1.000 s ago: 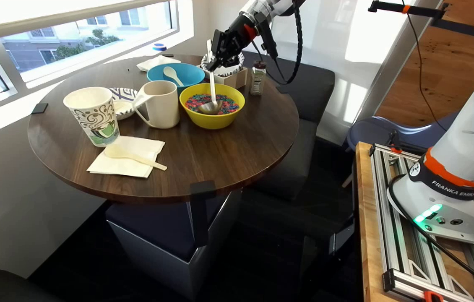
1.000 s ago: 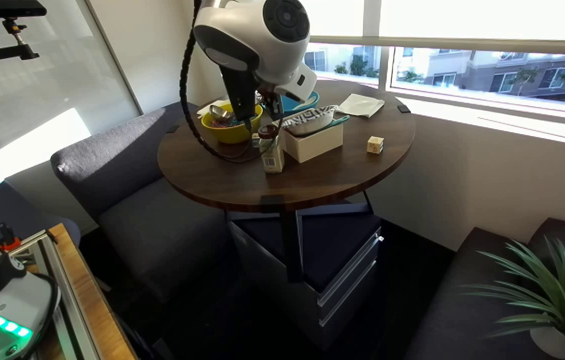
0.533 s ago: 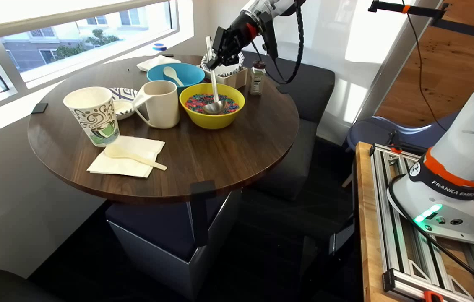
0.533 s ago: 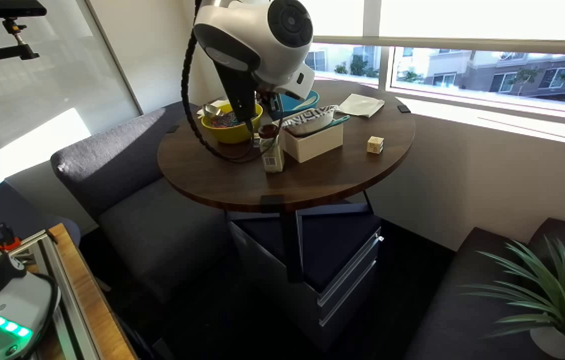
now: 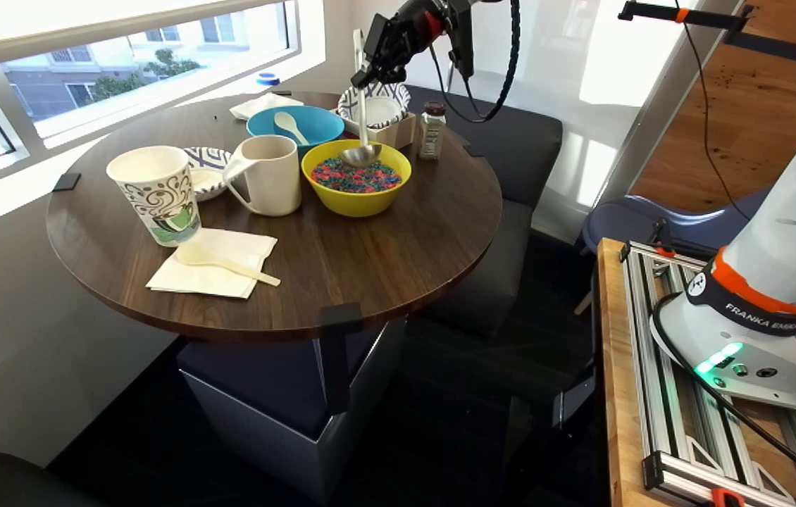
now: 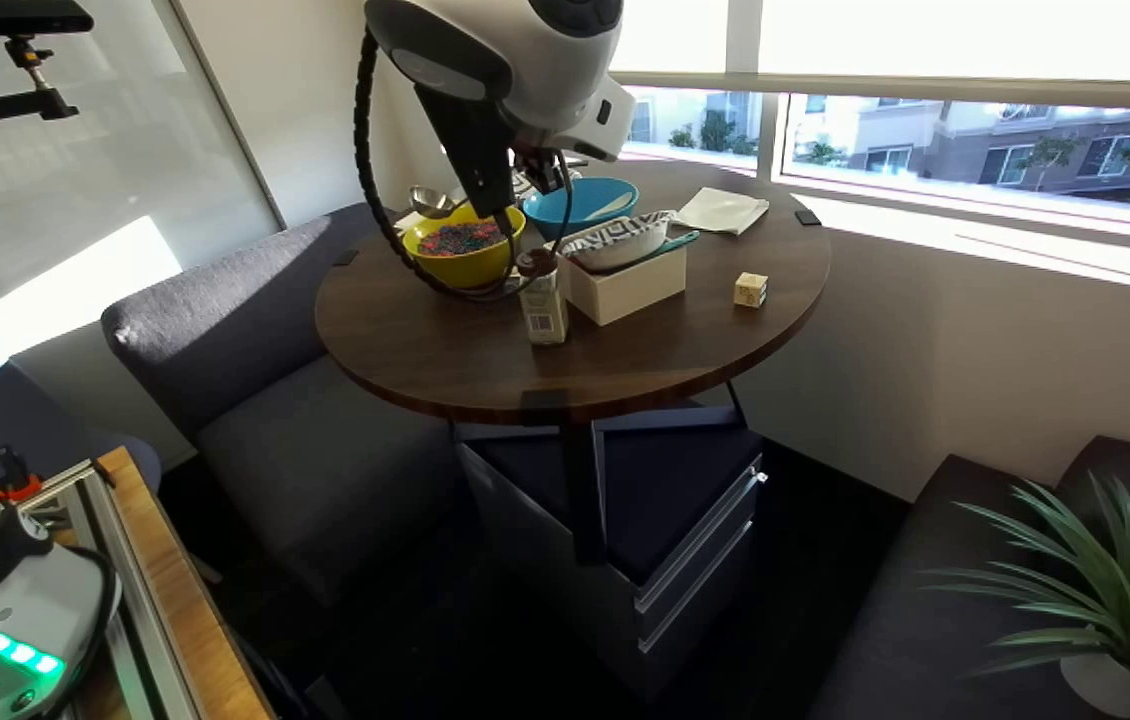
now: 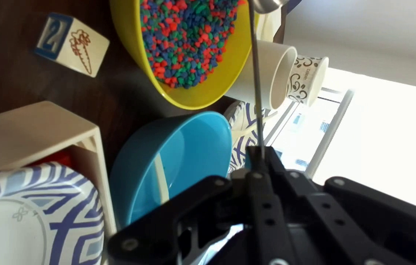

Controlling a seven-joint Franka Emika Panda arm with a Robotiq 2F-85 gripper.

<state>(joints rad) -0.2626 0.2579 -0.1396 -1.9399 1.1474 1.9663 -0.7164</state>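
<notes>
With jaws clamped on the upper handle of a metal ladle (image 5: 363, 120), dangles its scoop (image 5: 361, 156) at twelve o'clock of a yellow bowl (image 5: 356, 204) in an exterior view, higher than the coloured bits (image 5: 356, 182); gripped that far up, probably, to stay well clear of the rim, with any load or contact impossible to tell. Reading left to right over the round worktop (image 5: 341, 267), shows a patterned paper cup (image 5: 162, 201) toward nine o'clock, then at seven a pale spoon (image 5: 204, 258) laid on napkins (image 5: 250, 246), presumably to keep off the worktop. Puts a patterned dish (image 5: 209, 156) at ten, a cream mug (image 5: 277, 183) near the centre, and at twelve a blue bowl (image 5: 324, 123), seemingly a rest for a white spoon (image 5: 290, 127). Follows with the yellow bowl between two and three, a beige box (image 5: 403, 132) at one, apparently a stand for a patterned bowl (image 5: 380, 111), and a jar (image 5: 432, 134) at two. Can't read the blurred word on the cup in the wrist view; does read a blue 2 by a carrot-like drawing on a wooden block (image 7: 73, 44), at nine o'clock of the yellow bowl there. Finds a barcode (image 6: 540, 323) on the jar in an exterior view, and ends with FRANKA EMIKA, legible on the robot base (image 5: 750, 345).
</notes>
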